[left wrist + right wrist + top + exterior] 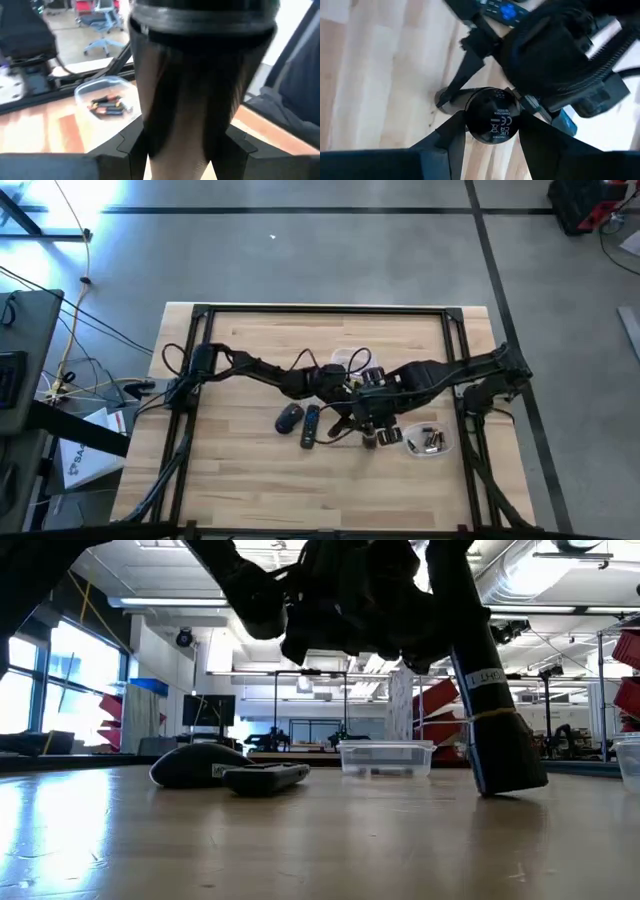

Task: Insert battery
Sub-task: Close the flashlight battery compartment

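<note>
A black cylindrical flashlight (185,95) stands tilted near the table's middle. In the low view its wider lower end (512,775) rests on the wood. My left gripper (185,142) comes in from the table's left (345,385) and is shut on its body. My right gripper (492,125) comes down over it from the right (368,420) and is shut on its round end. Loose batteries lie in a clear tub (428,442) just right of the grippers; the same tub (107,102) shows in the left wrist view. My left gripper pinches the flashlight's dark barrel (150,125) between its two fingers, coming about level from the table's left and lying across it. The barrel stands nearly upright in the hold. My right gripper has the flashlight's round end cap (492,117), printed with small marks, between its two fingers from above, pointing down. Part of the flashlight's barrel shows beyond the cap.
A dark mouse (290,418) and a black remote (310,426) lie just left of the grippers; the remote (502,10) also shows in the right wrist view. A second clear tub (350,360) stands behind them. Bare wood (240,480) lies toward the near edge.
</note>
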Robot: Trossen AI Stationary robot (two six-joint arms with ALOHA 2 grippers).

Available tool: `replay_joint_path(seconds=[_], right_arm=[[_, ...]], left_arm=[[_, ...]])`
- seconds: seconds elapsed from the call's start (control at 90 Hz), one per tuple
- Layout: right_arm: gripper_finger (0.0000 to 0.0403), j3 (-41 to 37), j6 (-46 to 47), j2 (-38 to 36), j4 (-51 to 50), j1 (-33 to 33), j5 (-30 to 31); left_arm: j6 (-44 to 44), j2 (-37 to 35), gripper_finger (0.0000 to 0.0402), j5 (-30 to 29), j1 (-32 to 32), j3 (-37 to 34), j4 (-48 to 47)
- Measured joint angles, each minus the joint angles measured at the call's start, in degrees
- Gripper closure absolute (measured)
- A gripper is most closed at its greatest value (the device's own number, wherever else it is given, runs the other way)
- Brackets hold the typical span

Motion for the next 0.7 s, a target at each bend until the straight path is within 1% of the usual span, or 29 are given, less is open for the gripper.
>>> replay_joint_path(seconds=[0.133,0.2,0.289,0.567,0.7], right_arm=[[0.0264,-0.17,1.26,0.25,-1.23,-0.09,0.41],[0.0264,-0.31,1.62,0.34,-2.37,-0.04,-0.42],[0.0264,-0.31,2.04,0.34,-3.27,0.06,-0.99],[0.0264,-0.28,2.83,-0.33,-4.09,0.26,0.08],[0.0271,-0.24,4.38,-3.44,-6.27,0.39,2.75]], left_arm=[[3.57,-2.20,0.0255,-2.81,0.04,0.00,-4.71],[5.28,-3.18,0.0255,-4.62,0.04,0.00,-7.34],[5.76,-3.85,0.0255,-7.02,0.09,0.01,-9.36],[5.57,-4.96,0.0255,-8.30,0.62,0.44,-12.86],[5.31,-4.96,0.0255,-8.98,0.85,2.05,-16.22]])
